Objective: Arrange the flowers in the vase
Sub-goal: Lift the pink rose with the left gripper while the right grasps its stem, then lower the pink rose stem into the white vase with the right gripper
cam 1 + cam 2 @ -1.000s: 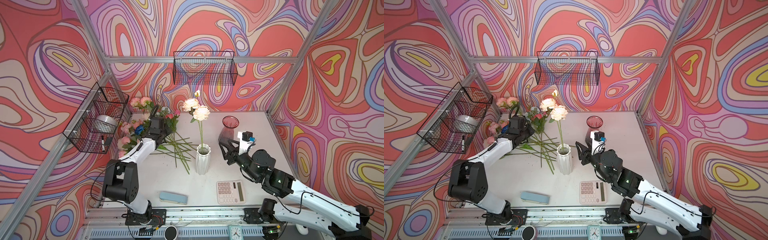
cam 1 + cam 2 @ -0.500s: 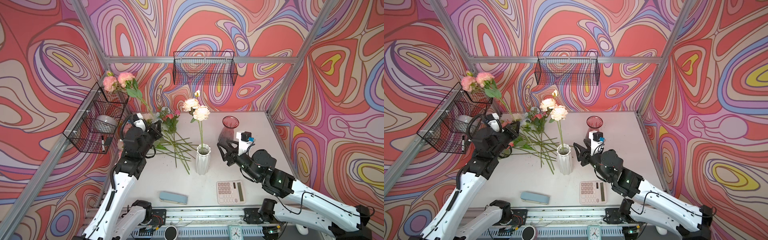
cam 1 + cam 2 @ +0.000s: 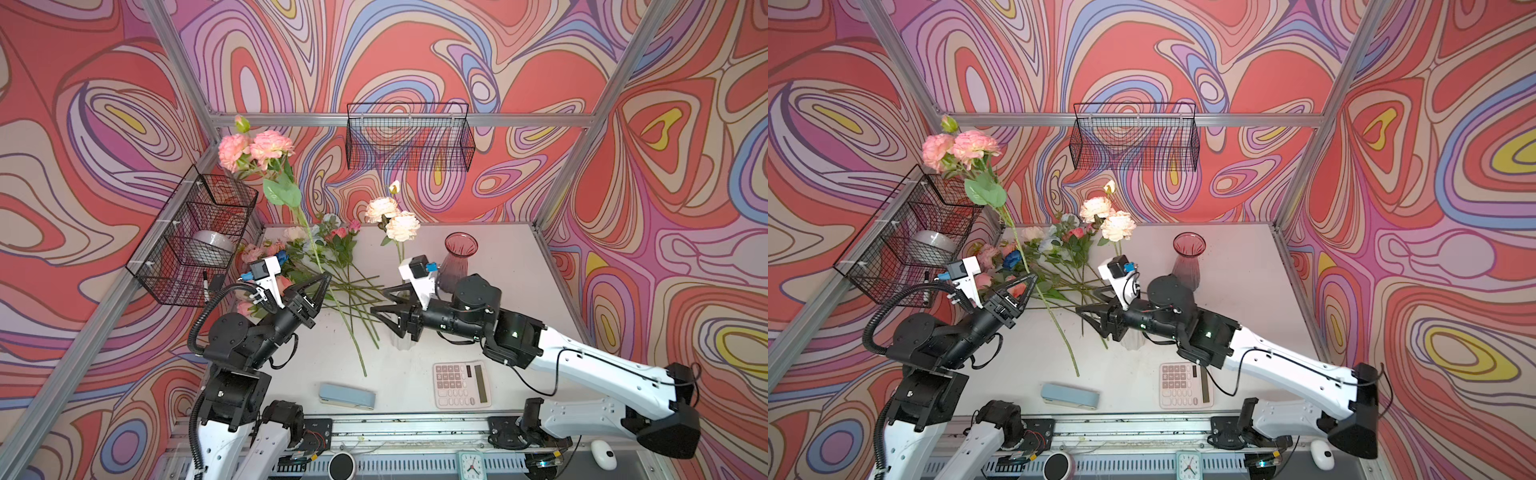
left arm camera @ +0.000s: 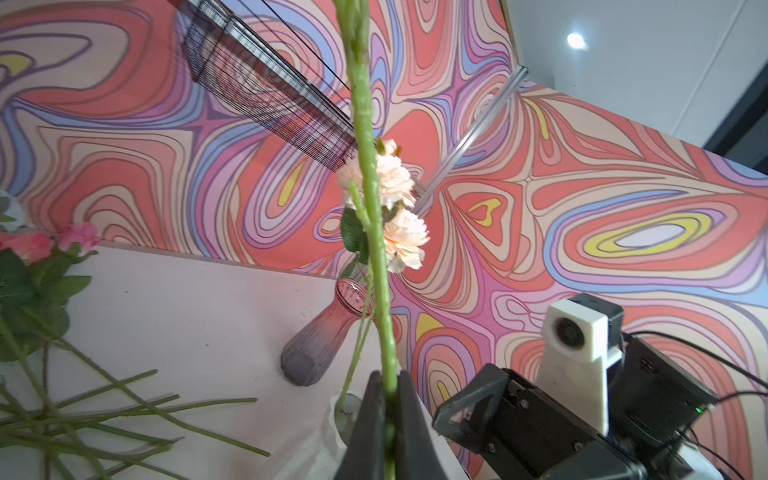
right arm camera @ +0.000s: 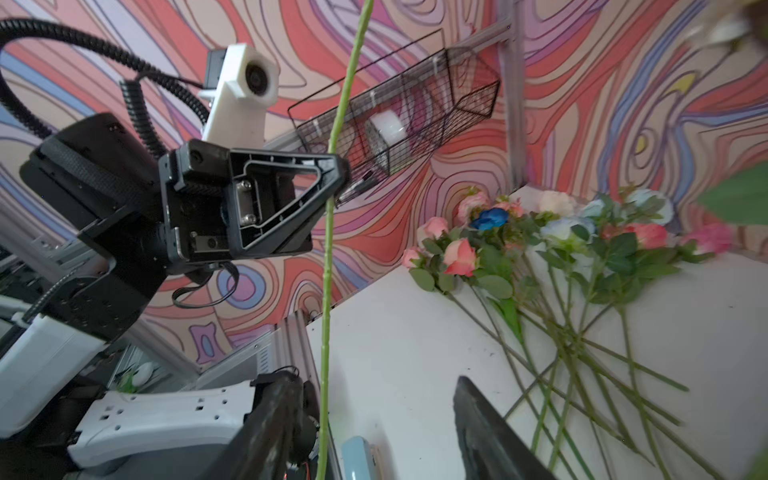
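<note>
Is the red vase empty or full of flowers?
Empty: in both top views the red vase stands upright with no stem in its mouth.

Light over my tabletop point(image 3: 511, 249) is bright and even in both top views, leaving only faint, soft shadows on it. High above the tabletop a ceiling lamp point(image 4: 575, 40) glares white in my left wrist view, probably the main source. Close to the lens, my right claw point(image 5: 374, 382) blurs dark, and flowers point(image 5: 706, 239) at the tabletop's far edge smear.
</note>
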Tool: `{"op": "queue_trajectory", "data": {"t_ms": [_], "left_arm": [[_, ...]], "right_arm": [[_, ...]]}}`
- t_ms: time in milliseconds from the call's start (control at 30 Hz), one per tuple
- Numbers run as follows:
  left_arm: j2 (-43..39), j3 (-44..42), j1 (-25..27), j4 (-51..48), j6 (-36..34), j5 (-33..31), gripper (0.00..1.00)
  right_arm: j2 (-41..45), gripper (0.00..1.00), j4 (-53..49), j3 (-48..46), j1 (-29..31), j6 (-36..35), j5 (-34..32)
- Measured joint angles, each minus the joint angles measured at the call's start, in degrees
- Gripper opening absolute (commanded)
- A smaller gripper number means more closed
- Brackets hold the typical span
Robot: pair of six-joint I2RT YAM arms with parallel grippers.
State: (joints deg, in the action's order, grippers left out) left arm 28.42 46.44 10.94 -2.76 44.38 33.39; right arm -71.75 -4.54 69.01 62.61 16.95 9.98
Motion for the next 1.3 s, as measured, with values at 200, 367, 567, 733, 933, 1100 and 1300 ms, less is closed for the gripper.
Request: {"op": "queue_trajectory", "data": {"t_ms": [200,367,567,733,933,1100,1300], "left_arm": [[-3.19,-1.22,0.00,1.16,0.00,8.61,0.00],[-3.15,-1.22,0.00,4.20,1.25,13.35,0.00],[-0.59,-1.20,0.00,9.70,4.68,16.81,0.18],[0.96,-0.42,0.11,13.42,7.13,17.05,0.78],[0.74,1.95,0.11,12.28,6.69,12.87,0.90],[-4.35,2.54,0.11,5.90,1.92,5.33,0.95],[-7.89,0.96,0.11,0.24,-1.95,-0.39,0.95]], "right_arm": [[-6.05,0.65,-0.22,6.78,1.22,0.17,4.52],[-9.20,0.50,-0.17,10.10,2.01,0.70,8.31],[-10.67,0.00,-0.15,10.88,3.50,0.90,11.30],[-8.24,0.00,1.01,8.35,3.58,0.81,9.66],[1.88,0.00,1.09,2.29,3.96,-1.33,0.98],[11.41,0.00,1.22,0.74,3.91,-5.73,-11.39],[13.51,0.00,2.51,2.27,3.91,-13.77,-24.41]]}}
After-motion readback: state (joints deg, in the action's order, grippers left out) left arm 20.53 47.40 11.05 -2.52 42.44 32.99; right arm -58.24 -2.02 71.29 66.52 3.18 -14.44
